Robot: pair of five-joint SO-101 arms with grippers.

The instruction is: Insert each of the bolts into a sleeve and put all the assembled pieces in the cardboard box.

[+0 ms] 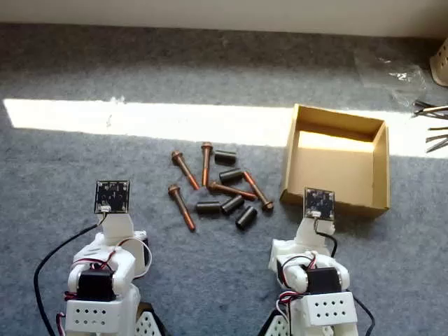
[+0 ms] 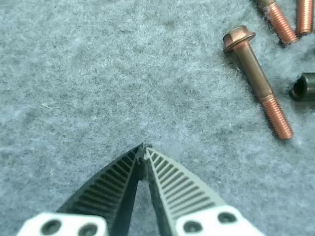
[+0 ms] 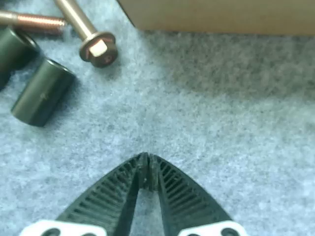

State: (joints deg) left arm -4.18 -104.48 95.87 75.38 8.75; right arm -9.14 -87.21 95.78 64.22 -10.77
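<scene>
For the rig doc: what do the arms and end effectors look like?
Left arm and right arm: white shells, black servos, red-white-black wiring; a black cable runs from the left. Each wrist carries a square black board. Left end effector and right end effector: dark ribbed fingers on white mounts.

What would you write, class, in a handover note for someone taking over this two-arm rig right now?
Tools: left tool shut, empty, over the carpet; right tool shut, empty, near the cardboard box.
Things: five bolts and five sleeves lie loose on the carpet beside the box.
Done: nothing; the box is empty.
Left: put every bolt in a sleeve, then box all five pieces.
</scene>
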